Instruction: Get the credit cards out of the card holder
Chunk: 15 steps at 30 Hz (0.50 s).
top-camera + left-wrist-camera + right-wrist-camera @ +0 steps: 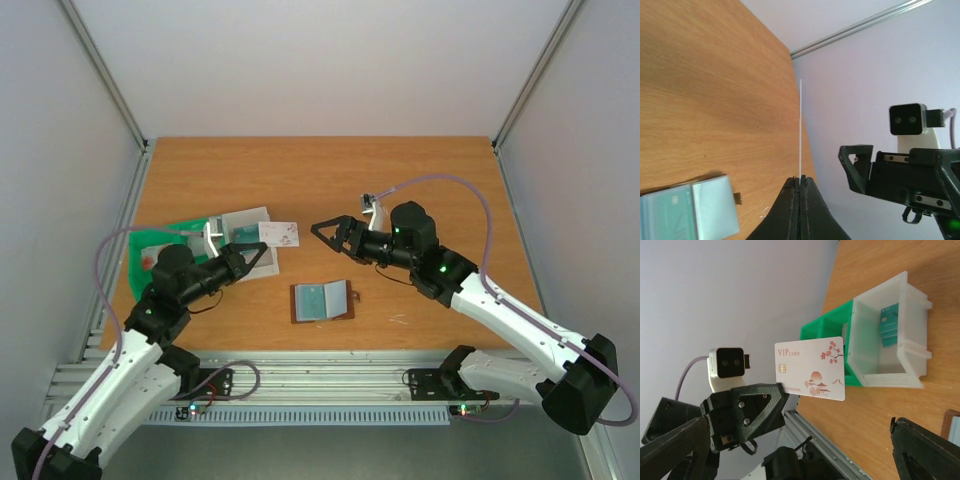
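I count one green and clear plastic compartment tray (916, 315), and it lies just beyond my left pincer (800, 183). There is also one small brown leather bifold card holder (322, 300). It lies open and flat on the wooden table (300, 170), below and between the two pincers, and neither touches it.

The left pincer is pressed together on one edge of the white plastic credit card with the blossom print (810, 367). It holds the card roughly flat in the air, clear of the holder and just in front of my right pincer (332, 238), which stands spread wide with nothing in it. So that is one white card, and it is out.

A teal-green plastic card (888, 325) rests in the tray's clear compartment, behind the card in the left pincer. I count one for certain and cannot tell whether more are stacked there.

I judge the task nearly done. The white card wants setting down, and a teal panel inside the holder may be another card, though I cannot tell
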Tool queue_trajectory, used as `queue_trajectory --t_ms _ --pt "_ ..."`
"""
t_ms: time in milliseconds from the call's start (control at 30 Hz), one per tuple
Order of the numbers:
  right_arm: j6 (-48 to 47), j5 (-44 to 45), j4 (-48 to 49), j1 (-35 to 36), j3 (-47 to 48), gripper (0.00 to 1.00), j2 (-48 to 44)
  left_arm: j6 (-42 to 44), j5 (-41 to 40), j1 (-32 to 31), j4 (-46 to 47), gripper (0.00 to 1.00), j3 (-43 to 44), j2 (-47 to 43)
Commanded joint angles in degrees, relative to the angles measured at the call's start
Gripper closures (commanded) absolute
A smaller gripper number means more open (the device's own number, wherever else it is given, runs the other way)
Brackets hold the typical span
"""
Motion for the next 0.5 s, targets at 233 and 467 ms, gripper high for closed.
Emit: queue_trajectory --t_ms 233,467 --pt "-5.4 2.0 -5.9 -0.1 1.2 0.02 -1.9 9.5 15.8 14.3 -9.2 1.0 6.4 4.7" --pt "-6.3 1.4 -7.3 -0.2 1.2 0.02 -1.6 15.1 21.3 25.9 -18.9 1.0 10.5 9.5"
